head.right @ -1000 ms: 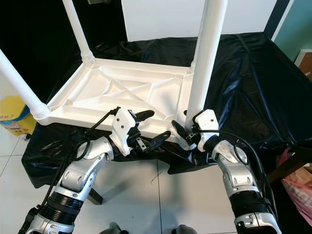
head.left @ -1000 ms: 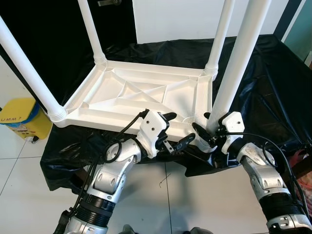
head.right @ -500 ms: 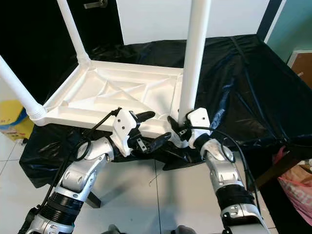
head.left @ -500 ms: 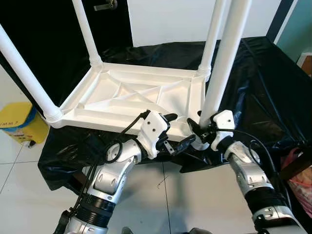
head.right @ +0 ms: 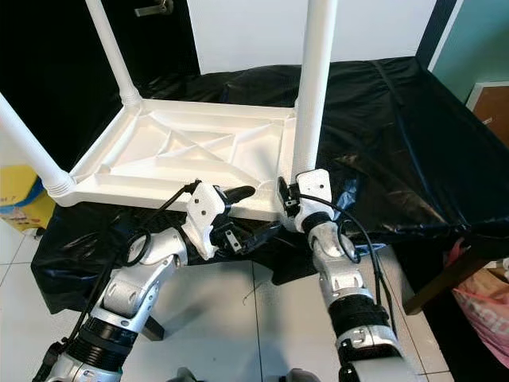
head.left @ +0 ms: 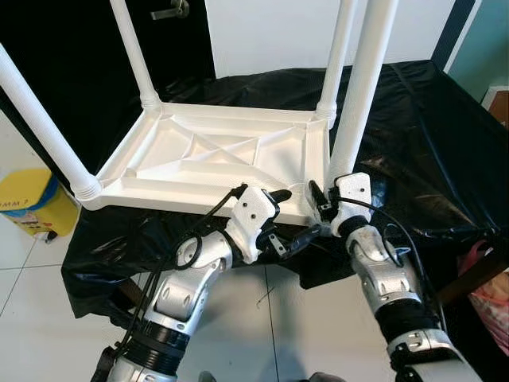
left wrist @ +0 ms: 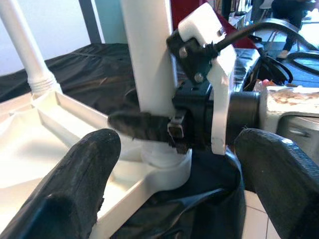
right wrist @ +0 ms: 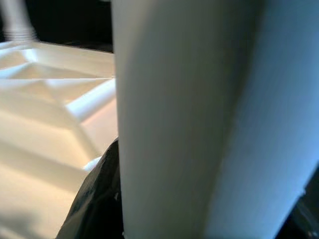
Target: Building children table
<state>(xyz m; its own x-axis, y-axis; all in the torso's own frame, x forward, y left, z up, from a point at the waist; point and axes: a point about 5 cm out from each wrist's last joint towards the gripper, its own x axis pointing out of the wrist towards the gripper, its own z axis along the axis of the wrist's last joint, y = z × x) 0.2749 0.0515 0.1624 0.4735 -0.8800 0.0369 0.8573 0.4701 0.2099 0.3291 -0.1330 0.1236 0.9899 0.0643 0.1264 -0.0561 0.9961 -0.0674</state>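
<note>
A: Where does the tabletop (head.left: 215,159) lie?

B: Upside down on the counter (head.left: 421,135). My left pincer (head.left: 280,216) waits spread beside its near edge.

A: And the right pincer (head.left: 321,208)?

B: It pinches the near-right leg (head.left: 362,87). I should keep the leg upright while seating it.

A surface draped in black plastic sheeting (head.left: 413,151) carries an upside-down white plastic children's table (head.left: 215,159), legs pointing up, lying toward nine o'clock and reaching the near edge.
</note>
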